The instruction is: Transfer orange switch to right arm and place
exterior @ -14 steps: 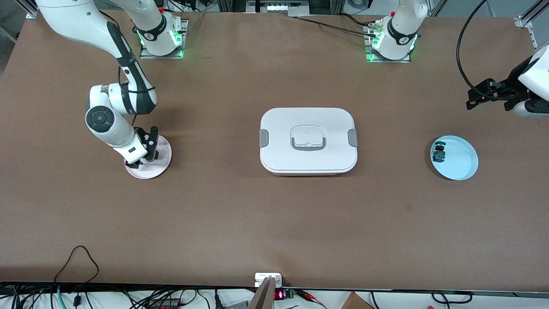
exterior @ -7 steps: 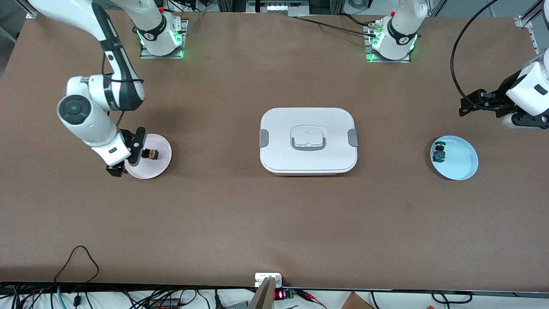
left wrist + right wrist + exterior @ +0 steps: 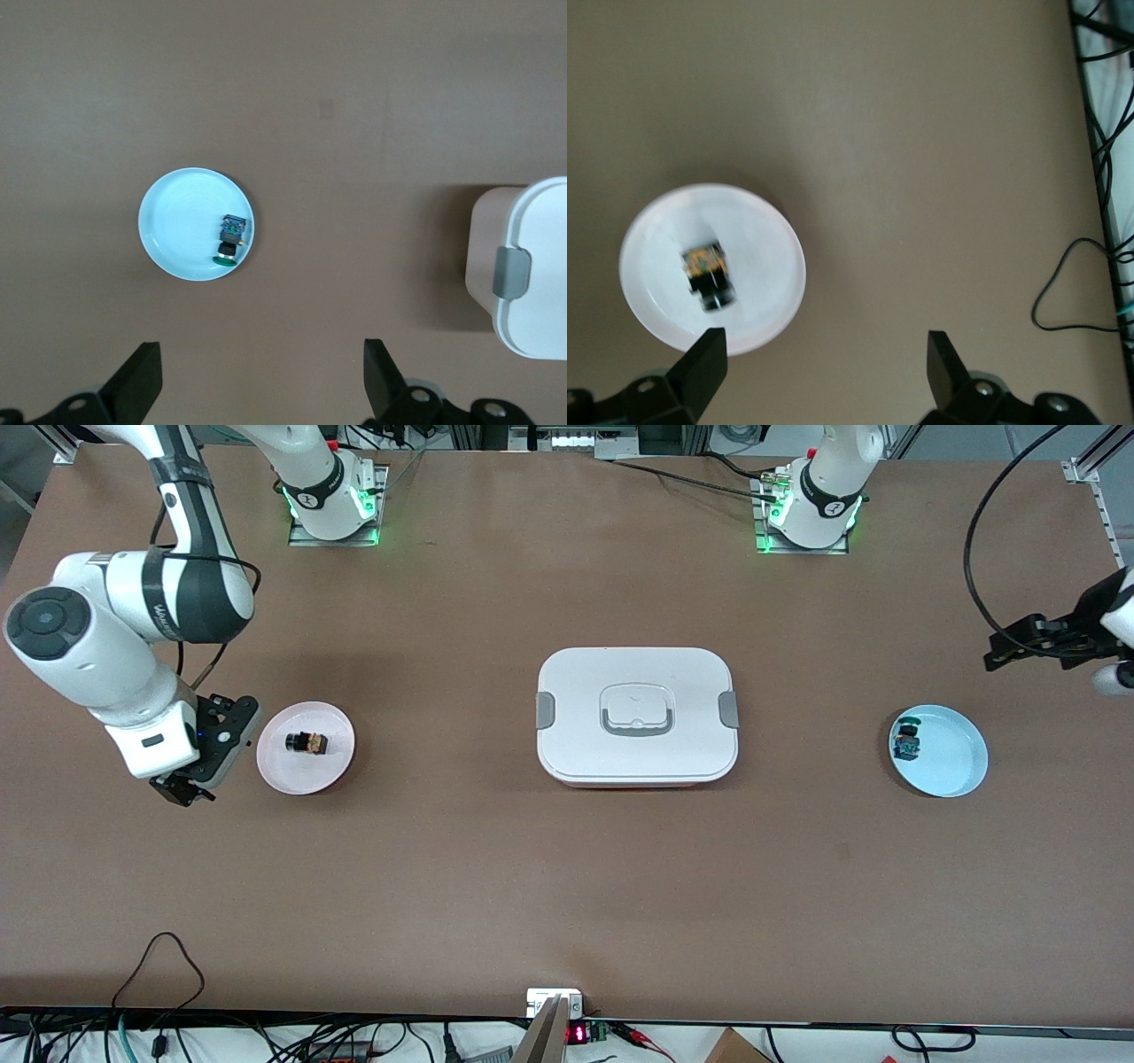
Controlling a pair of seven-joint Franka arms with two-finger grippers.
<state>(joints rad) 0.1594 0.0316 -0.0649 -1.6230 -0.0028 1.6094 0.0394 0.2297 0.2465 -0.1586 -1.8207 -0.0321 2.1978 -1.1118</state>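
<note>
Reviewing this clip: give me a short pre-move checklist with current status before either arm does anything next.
1. Orange switch lies on the pink plate: ok.
2. Right gripper open, holding nothing, beside the pink plate over the table: ok.
3. Left gripper open, empty, above the table near the blue plate: ok.
4. Green-and-blue switch lies in the blue plate: ok.
5. White lidded box sits between the plates, apart from both: ok.

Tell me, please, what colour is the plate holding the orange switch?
Pale pink plate, clearest in the front view.
</note>
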